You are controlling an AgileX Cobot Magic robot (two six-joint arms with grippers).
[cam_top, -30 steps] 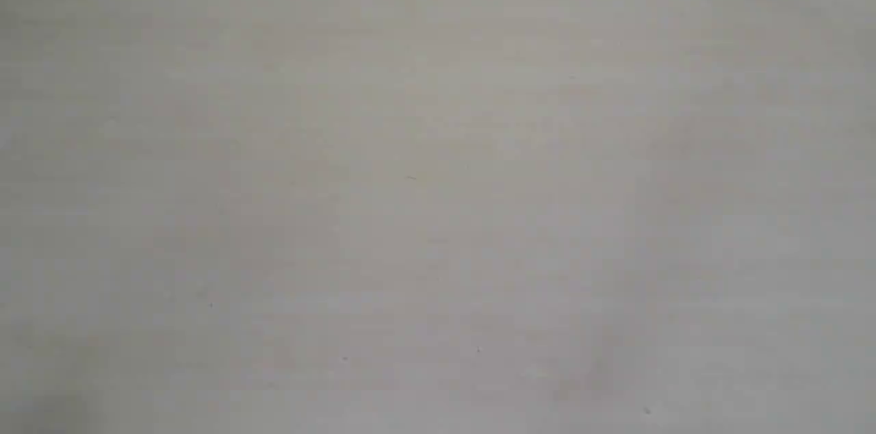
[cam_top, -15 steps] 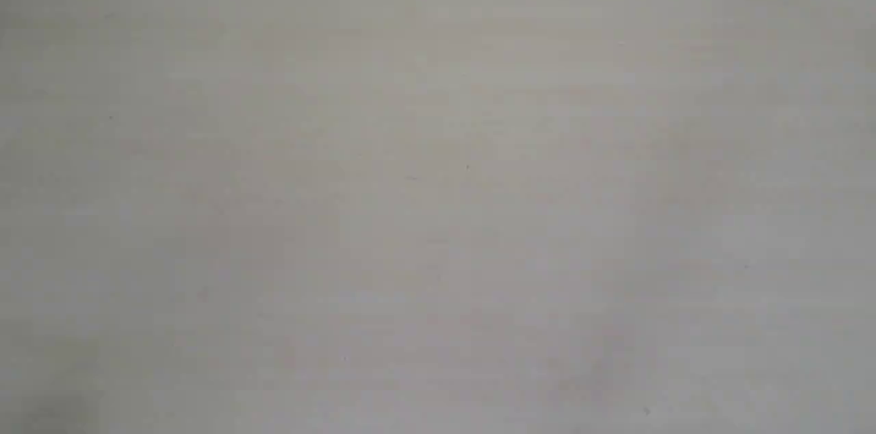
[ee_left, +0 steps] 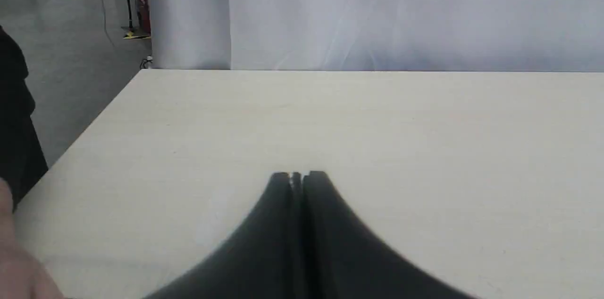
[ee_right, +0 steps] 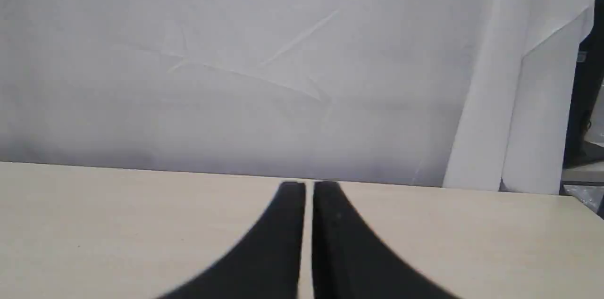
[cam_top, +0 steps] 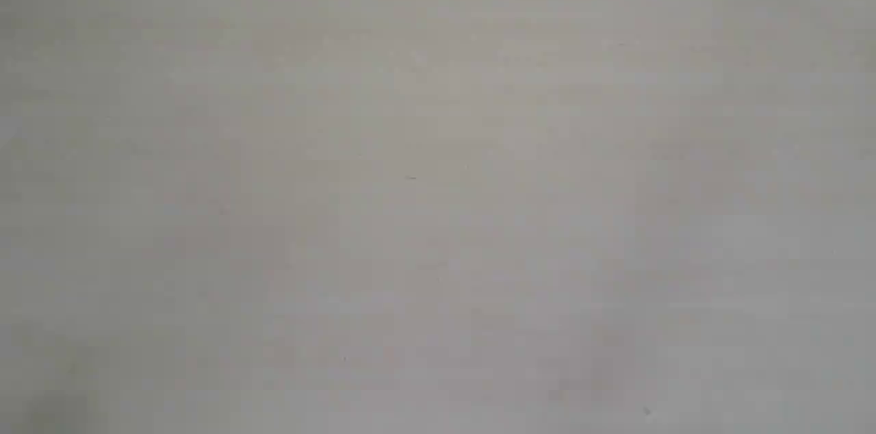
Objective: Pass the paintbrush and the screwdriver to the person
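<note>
One pale tabletop (cam_top: 438, 187) fills the exterior view and is the only surface in both wrist views. There are two grippers, the left gripper (ee_left: 298, 175) and the right gripper (ee_right: 308, 185), each with two black fingers (ee_left: 278, 195), making four fingers in all. Off the tabletop, the left wrist view shows one red fire extinguisher (ee_left: 143, 6), one dark shape (ee_left: 14, 115) too cropped to name, and one person (ee_left: 16, 266), visible only as a single blurred patch of bare skin cut off by the frame.
</note>
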